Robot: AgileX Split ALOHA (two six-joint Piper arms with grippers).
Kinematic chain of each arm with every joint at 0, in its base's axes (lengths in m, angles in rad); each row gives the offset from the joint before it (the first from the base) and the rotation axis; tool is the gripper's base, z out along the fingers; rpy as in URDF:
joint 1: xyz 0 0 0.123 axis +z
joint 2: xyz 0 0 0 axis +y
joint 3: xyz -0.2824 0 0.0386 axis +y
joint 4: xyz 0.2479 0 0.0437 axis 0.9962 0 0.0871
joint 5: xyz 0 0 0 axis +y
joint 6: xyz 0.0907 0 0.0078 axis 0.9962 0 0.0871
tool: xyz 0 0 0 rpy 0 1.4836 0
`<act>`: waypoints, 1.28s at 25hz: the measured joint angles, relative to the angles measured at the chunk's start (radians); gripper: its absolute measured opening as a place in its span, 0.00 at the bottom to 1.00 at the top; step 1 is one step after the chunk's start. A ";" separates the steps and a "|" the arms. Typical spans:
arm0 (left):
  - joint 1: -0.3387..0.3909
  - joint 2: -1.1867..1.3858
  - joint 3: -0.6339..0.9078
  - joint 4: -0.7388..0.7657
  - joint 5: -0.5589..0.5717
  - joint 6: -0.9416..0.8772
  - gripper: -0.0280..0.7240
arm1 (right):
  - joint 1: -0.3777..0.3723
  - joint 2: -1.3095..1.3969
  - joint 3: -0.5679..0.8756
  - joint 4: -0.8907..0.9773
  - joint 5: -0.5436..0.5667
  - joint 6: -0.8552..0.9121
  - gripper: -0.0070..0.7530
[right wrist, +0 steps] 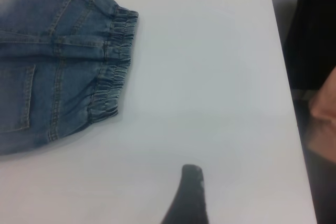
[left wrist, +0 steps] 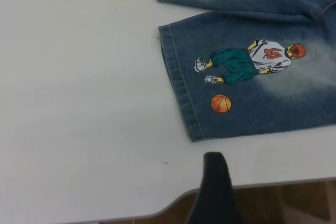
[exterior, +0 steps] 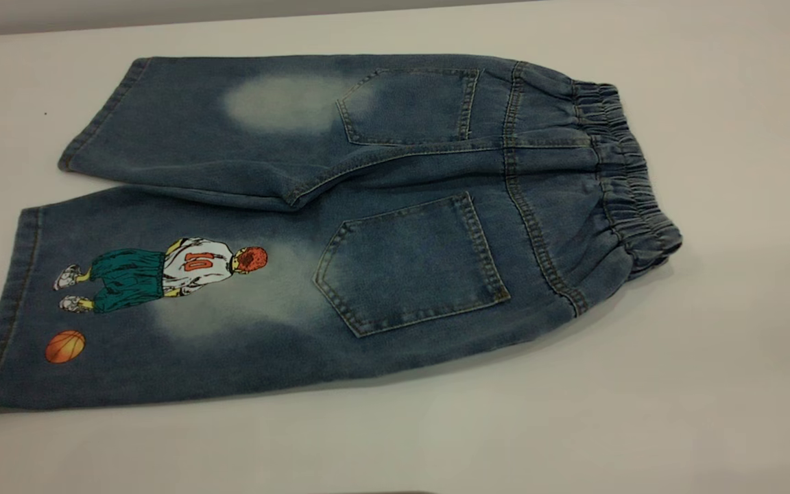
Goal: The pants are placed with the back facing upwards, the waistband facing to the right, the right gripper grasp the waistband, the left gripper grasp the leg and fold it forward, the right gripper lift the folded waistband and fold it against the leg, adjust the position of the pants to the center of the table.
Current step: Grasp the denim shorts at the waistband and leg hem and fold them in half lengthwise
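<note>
While pants lie flat, unfolded, back up on table, waistband points right, both back pockets showing. Printed leg nearer camera at left, player and orange basketball near hem; plain leg behind it. Left gripper off cloth, over table edge near printed hem; only one finger seen, spread cannot be told. Right gripper clear of waistband, likewise unreadable.
</note>
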 joint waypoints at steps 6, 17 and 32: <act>0.000 0.000 0.000 0.000 0.000 0.000 0.71 | 0.000 0.000 0.000 0.000 0.000 0.000 0.76; 0.000 0.000 0.000 0.000 0.000 0.000 0.71 | 0.000 0.000 0.000 0.000 0.000 0.000 0.76; 0.000 0.389 -0.063 -0.042 -0.196 -0.176 0.71 | 0.044 0.333 -0.100 0.091 -0.156 0.089 0.76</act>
